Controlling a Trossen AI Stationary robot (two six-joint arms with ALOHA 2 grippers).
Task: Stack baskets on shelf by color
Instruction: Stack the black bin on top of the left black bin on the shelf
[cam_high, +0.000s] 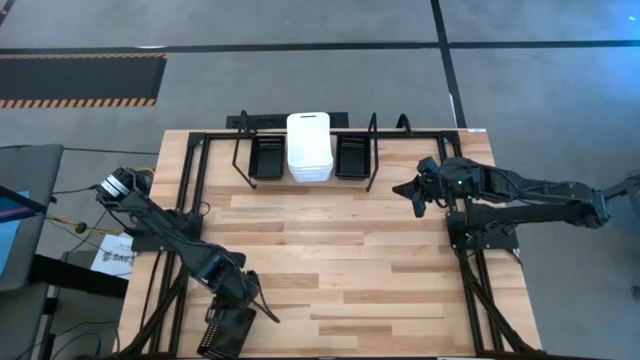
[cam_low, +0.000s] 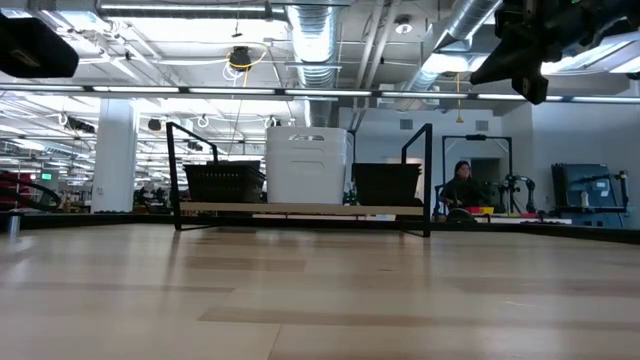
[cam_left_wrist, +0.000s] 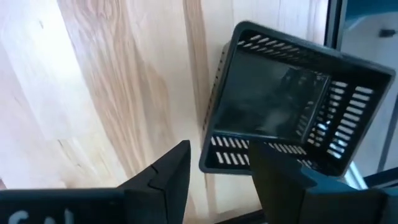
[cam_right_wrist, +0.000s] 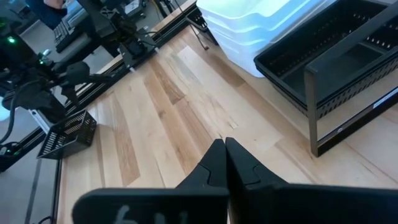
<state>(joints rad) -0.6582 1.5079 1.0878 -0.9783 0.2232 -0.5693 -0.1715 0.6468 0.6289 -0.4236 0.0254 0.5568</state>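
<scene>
Left gripper (cam_left_wrist: 214, 171) spread open just over black basket (cam_left_wrist: 289, 112) at table's near edge; right gripper (cam_right_wrist: 225, 163) clenched, empty

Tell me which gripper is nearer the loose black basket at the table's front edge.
Left. The left gripper hovers open right beside the loose black basket; the right gripper, shut, is far off near the shelf.

The lone black basket (cam_high: 224, 333) at the table's (cam_high: 340, 250) near-left corner is running partly off the high view's bottom edge, and the left arm is covering its top rim there. In the left wrist view the left gripper (cam_left_wrist: 217, 171) is hiding that basket's nearest wall. The white stack (cam_low: 307, 165) is blocking the shelf's (cam_low: 300, 209) middle bay in the low view. The person (cam_low: 461, 187) beyond is showing too small to make out
</scene>
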